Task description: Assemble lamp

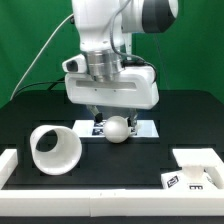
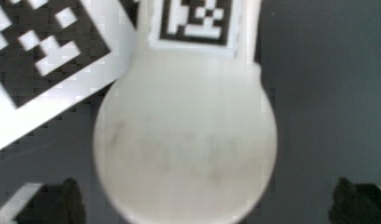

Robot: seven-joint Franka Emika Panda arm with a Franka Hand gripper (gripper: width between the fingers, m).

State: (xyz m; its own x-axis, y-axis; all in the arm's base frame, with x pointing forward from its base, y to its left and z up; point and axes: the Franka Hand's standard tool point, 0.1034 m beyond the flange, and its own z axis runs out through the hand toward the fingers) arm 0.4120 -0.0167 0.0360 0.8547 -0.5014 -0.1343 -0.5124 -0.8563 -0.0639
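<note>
The white bulb lies on its side at the table's centre, partly over the marker board. My gripper hangs right above it, open. In the wrist view the bulb fills the middle, its tagged stem pointing away. The gripper straddles the ball head, its dark fingertips wide apart on either side and not touching it. The hollow shade lies on its side at the exterior view's left. The flat square base lies at the exterior view's right front.
The marker board lies under and beside the bulb's stem. A raised white border runs along the front and sides of the black table. Green walls stand behind. A cable hangs at the back left.
</note>
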